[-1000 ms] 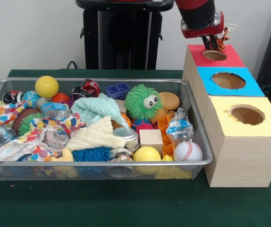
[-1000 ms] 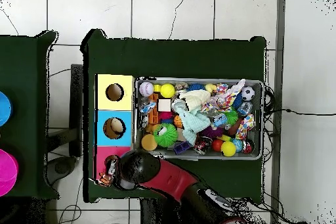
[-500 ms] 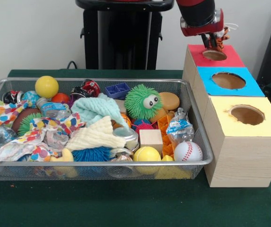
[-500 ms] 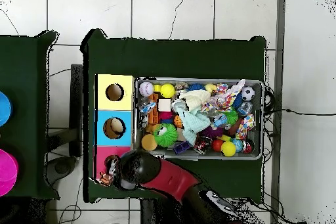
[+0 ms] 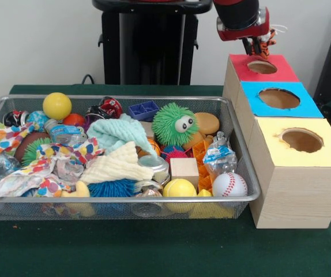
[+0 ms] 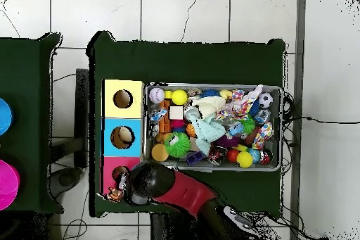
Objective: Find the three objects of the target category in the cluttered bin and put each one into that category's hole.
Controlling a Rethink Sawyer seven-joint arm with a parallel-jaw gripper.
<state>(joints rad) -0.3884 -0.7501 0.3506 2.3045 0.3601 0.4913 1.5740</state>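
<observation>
My gripper [image 5: 258,47] hangs just above the far edge of the red box's hole [image 5: 262,67], shut on a small orange striped toy [image 5: 268,39] that sticks out beside the fingers. Looking down from overhead, the gripper [image 6: 118,191] and the toy [image 6: 112,196] sit at the red box's [image 6: 111,167] outer corner. The blue box's hole [image 5: 278,98] and the yellow box's hole [image 5: 301,139] stand in a row nearer the camera. The wire bin [image 5: 243,173] holds a green fuzzy toy with eyes [image 5: 175,124], a baseball [image 5: 229,184], a yellow ball [image 5: 57,105] and several cloths.
A wooden cube [image 5: 184,170], a blue brick [image 5: 143,109], a tan disc [image 5: 207,122] and crumpled wrappers [image 5: 218,156] crowd the bin's right half. The three boxes stand tight against the bin's right side. A black pedestal [image 5: 148,43] rises behind the bin.
The gripper has risen a little and shifted slightly left above the red hole, still carrying the orange striped toy. Nothing in the bin has moved.
</observation>
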